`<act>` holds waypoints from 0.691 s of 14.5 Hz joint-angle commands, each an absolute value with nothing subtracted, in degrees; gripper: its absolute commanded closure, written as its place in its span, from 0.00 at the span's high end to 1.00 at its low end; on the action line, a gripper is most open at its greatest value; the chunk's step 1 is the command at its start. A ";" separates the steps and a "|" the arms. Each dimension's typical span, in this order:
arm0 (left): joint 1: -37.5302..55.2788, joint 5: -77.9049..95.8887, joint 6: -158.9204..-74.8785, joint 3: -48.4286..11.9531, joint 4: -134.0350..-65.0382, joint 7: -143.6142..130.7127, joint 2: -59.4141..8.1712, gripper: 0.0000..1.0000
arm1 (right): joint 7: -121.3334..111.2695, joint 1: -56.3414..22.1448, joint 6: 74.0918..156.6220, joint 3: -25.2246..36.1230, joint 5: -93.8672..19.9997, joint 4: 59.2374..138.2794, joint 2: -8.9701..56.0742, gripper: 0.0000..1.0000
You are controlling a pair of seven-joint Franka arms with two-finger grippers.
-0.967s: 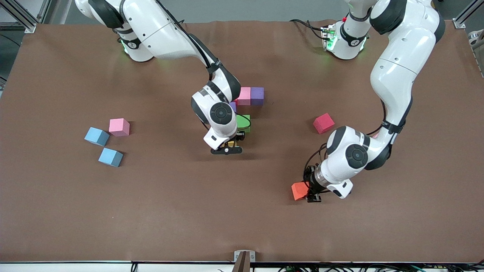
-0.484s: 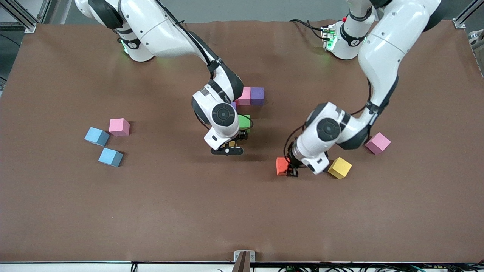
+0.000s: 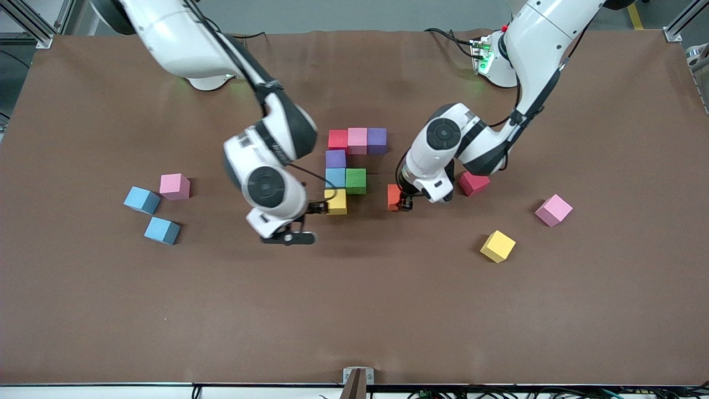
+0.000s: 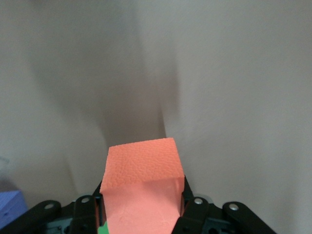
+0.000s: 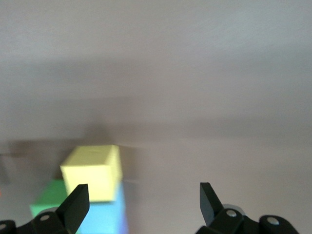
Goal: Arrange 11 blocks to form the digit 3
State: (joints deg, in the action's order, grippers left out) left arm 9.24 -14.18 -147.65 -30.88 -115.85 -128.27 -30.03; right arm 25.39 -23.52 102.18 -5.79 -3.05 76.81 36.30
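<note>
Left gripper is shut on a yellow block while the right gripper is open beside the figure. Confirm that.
Not quite: the block in the left gripper is orange, not yellow, as the left wrist view shows. The right gripper is indeed open beside the figure.

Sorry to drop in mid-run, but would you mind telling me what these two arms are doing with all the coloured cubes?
They are building a figure from blocks at mid-table. Seven cubes already sit together in the partial figure, with a yellow block at its near end. The left gripper is shut on an orange block beside that cluster. The right gripper is open next to the yellow block. Six loose blocks lie toward either end of the table.
</note>
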 commanded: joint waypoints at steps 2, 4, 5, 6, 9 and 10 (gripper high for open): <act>10.90 -14.67 -152.22 -30.67 -120.06 -131.22 -28.91 0.23 | 5.60 -12.51 101.42 -7.47 -0.54 88.57 26.56 1.00; 10.99 -14.68 -153.45 -30.76 -120.32 -131.83 -29.44 0.23 | -7.67 -6.71 102.74 -7.38 1.66 92.10 24.70 1.00; 11.07 -14.68 -154.24 -30.67 -120.32 -134.27 -30.05 0.23 | -13.65 -3.72 103.70 -7.38 1.93 93.15 24.44 1.00; 11.42 -14.68 -154.42 -30.67 -120.32 -136.04 -30.32 0.24 | -18.23 -2.04 104.58 -7.38 2.28 93.95 24.35 1.00; 12.48 -14.68 -154.42 -30.67 -120.32 -137.11 -30.67 0.24 | -31.95 3.59 109.93 -7.29 6.93 96.49 24.43 1.00; 12.57 -14.68 -154.42 -30.67 -120.24 -137.11 -30.76 0.24 | -35.99 5.34 112.74 -7.38 7.81 98.07 24.35 1.00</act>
